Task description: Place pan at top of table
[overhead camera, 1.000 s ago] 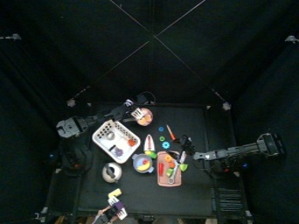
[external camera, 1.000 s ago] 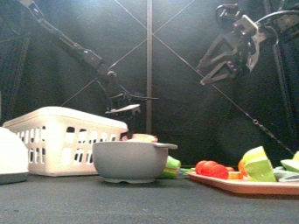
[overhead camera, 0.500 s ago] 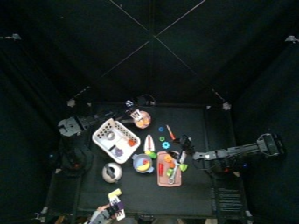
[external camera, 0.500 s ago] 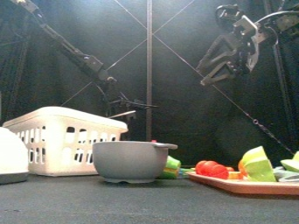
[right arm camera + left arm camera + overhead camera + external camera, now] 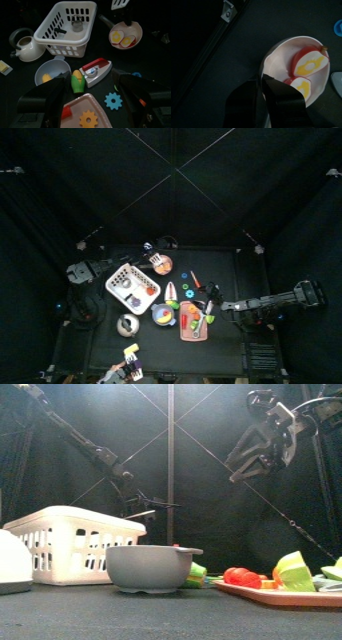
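Observation:
The pan (image 5: 166, 264) lies near the table's (image 5: 221, 268) top edge, beside the white basket. In the left wrist view the pan (image 5: 281, 52) shows a pale pinkish rim and holds red and yellow apple halves (image 5: 311, 62). My left gripper (image 5: 263, 79) sits right at the pan's near rim, reaching in from the left (image 5: 158, 258). The right wrist view shows the pan (image 5: 125, 34) resting flat on the tabletop. My right gripper (image 5: 90, 85) hangs open high over the right side, nothing between its fingers.
A white basket (image 5: 131, 283) stands left of the pan. A grey bowl (image 5: 151, 567), a white kettle (image 5: 23, 45), corn (image 5: 77, 80) and a tray (image 5: 287, 589) of toy food fill the front half. A blue gear (image 5: 113, 100) lies near the tray.
The left gripper moved down slightly in the first half second, then stayed still. The right arm has not moved.

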You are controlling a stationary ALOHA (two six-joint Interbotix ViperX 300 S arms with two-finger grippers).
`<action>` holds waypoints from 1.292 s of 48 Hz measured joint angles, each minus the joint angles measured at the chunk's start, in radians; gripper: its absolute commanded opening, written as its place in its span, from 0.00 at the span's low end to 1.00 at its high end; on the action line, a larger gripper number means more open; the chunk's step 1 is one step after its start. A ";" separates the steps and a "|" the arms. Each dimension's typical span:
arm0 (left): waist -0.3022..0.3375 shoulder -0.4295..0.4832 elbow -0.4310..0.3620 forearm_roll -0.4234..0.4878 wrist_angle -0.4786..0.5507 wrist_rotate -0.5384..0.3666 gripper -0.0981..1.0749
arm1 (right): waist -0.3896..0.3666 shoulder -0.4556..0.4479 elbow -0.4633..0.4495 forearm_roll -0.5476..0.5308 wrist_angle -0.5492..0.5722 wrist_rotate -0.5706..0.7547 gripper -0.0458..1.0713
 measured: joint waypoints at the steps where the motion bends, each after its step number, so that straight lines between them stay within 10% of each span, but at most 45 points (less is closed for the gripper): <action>1: 0.000 0.000 0.000 0.000 0.000 0.000 0.59 | 0.000 0.000 0.000 0.000 0.000 0.002 0.90; 26: 0.000 0.000 0.000 -0.002 0.002 0.000 0.89 | 0.000 0.000 0.002 0.000 0.000 0.002 0.90; 62: 0.000 0.000 0.000 -0.002 0.000 -0.002 0.89 | 0.000 0.000 0.002 -0.002 0.000 0.002 0.90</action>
